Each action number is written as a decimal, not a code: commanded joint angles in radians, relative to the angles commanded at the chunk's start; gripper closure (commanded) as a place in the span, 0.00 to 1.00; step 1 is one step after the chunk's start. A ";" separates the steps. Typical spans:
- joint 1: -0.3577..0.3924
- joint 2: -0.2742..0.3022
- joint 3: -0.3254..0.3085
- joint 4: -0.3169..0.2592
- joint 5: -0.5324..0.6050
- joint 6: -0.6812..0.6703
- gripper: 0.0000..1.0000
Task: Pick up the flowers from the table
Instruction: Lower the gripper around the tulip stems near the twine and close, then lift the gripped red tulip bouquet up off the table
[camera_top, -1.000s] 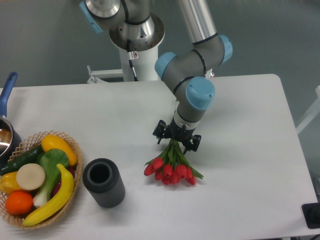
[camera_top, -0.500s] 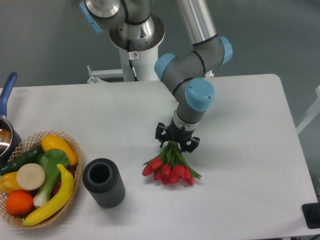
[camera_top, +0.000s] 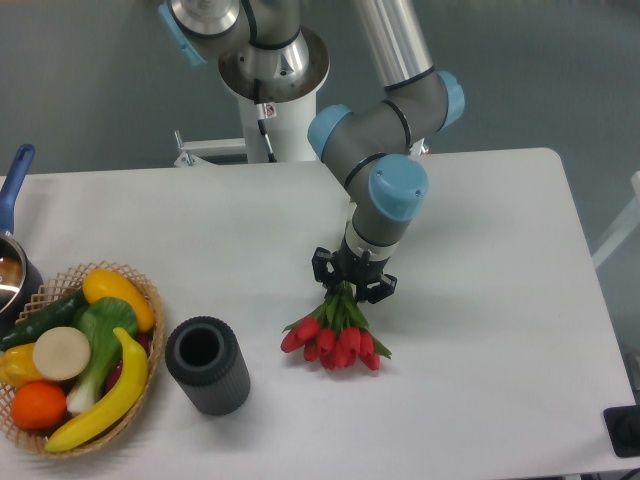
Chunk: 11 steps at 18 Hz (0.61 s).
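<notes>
The flowers (camera_top: 334, 338), a bunch of red closed tulips with green leaves, lie under my gripper (camera_top: 353, 278) near the middle of the white table (camera_top: 480, 300). The gripper's black fingers are shut on the green stems, which are mostly hidden under it. The red heads point toward the table's front edge. I cannot tell whether the heads still touch the tabletop.
A dark ribbed cylinder (camera_top: 207, 365) stands to the left of the flowers. A wicker basket (camera_top: 148, 300) of fruit and vegetables sits at the front left. A pot with a blue handle (camera_top: 14, 180) is at the left edge. A black object (camera_top: 625, 430) shows at the bottom right corner.
The gripper's fingers have drawn closer together on the stems. The tulip bunch has shifted a little to the left in the picture.
</notes>
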 joint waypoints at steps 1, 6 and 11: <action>0.000 0.000 0.000 -0.002 0.002 -0.002 0.61; 0.003 0.009 0.000 -0.003 -0.002 -0.002 0.61; 0.009 0.053 0.003 -0.005 0.000 0.002 0.62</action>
